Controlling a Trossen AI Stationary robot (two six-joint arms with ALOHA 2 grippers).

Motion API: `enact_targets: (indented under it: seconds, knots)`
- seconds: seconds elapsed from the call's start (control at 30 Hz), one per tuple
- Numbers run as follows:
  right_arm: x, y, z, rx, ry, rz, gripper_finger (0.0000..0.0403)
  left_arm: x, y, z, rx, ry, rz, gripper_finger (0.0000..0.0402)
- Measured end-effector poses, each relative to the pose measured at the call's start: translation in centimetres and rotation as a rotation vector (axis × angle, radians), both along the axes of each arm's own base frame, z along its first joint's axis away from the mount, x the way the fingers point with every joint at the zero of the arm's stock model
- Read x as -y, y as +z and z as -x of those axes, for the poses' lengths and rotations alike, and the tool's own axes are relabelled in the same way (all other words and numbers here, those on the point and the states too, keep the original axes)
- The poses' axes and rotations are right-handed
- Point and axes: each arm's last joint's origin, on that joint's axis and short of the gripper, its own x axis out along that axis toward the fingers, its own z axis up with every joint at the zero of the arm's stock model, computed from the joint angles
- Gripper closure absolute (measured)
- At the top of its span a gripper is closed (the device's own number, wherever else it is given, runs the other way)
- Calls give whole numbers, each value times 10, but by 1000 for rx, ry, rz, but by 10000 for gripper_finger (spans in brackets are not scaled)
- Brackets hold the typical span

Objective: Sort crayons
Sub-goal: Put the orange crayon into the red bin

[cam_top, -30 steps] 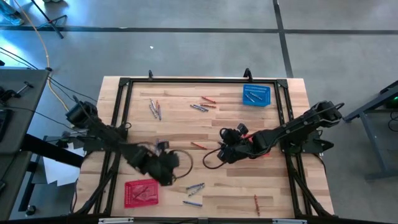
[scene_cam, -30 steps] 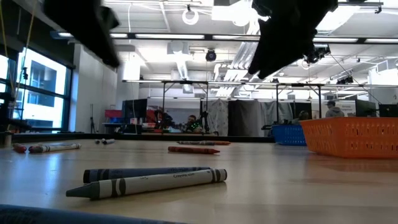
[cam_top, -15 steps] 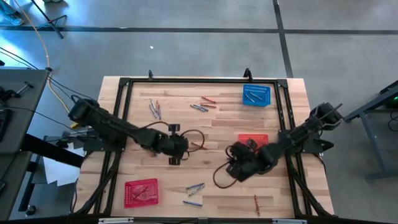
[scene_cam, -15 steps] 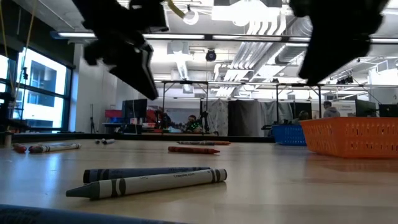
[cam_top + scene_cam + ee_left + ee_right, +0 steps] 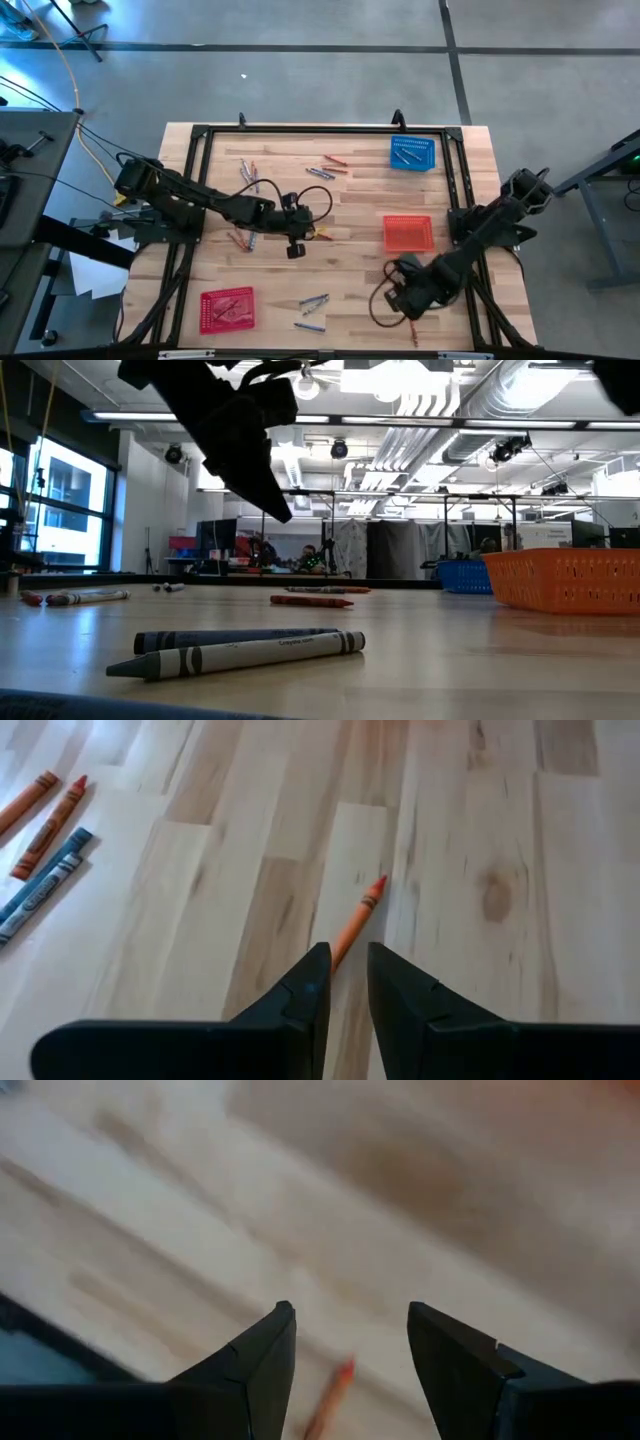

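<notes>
Crayons lie scattered on the wooden table (image 5: 350, 200). My left gripper (image 5: 347, 972) hovers over the table's middle (image 5: 297, 243), its fingers a narrow gap apart, empty. An orange crayon (image 5: 360, 915) lies flat just beyond and below its fingertips. My right gripper (image 5: 350, 1345) hangs open near the table's front right (image 5: 400, 302), pointing down. A red crayon (image 5: 335, 1395) lies on the table under it, also seen in the high view (image 5: 412, 328). A blue and a grey crayon (image 5: 240, 645) lie side by side near the front edge.
A red basket (image 5: 408, 233) stands right of centre and another (image 5: 228, 308) at the front left. A blue basket (image 5: 412, 152) holding crayons stands at the far right. More crayons lie at the far left (image 5: 248, 175), far middle (image 5: 328, 165) and left of centre (image 5: 240, 240).
My left gripper has swung from beside the front-left red basket toward the table's middle and now hangs over the orange crayon. My right gripper has gone from the middle toward the front right edge, rolling as it went, and has uncovered the red basket right of centre.
</notes>
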Motion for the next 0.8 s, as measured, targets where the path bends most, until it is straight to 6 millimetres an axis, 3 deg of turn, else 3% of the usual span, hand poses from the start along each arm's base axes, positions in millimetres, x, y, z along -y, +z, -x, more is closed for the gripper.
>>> enact_targets:
  seconds: [0.2,0.47,0.8]
  knots:
    - [-23,-22,10,-194,-85,-104,214,8,0,2,-4,-26,1,343]
    - [-53,-48,-2,-169,-46,-261,214,17,-1,5,-23,-57,-4,343]
    - [-62,-79,-8,-266,-64,-278,214,18,-2,6,-36,-77,-24,343]
